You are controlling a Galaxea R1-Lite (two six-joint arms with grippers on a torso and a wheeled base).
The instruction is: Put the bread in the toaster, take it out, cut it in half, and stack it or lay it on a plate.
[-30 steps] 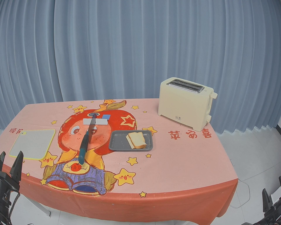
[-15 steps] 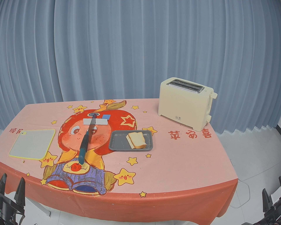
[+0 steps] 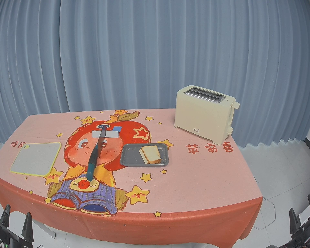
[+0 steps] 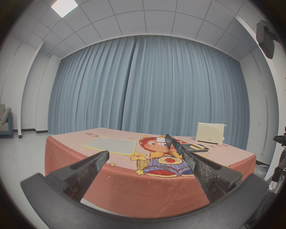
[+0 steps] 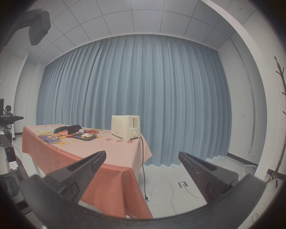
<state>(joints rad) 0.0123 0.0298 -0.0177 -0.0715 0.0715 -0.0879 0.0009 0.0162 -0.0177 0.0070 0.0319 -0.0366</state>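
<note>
My left jaws and right jaws hang released, off the worktop's (image 3: 200,180) near corners. The bread (image 3: 151,154) lies flat on the grey tray (image 3: 130,156), well apart from the toaster (image 3: 203,113). A shallow grab could shove the tray or crush the soft bread.

Pleated blue-grey curtain (image 3: 155,51) covers the whole back wall. Tiled ceiling (image 4: 143,18), one lit panel (image 4: 64,6). Pale glossy floor (image 3: 284,168); sofa (image 4: 4,125) against the side wall.

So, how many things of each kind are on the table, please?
toaster: 1
tray: 1
bread pieces: 2, stacked
knife: 1
board: 1
white block: 1
Total: 7
</note>
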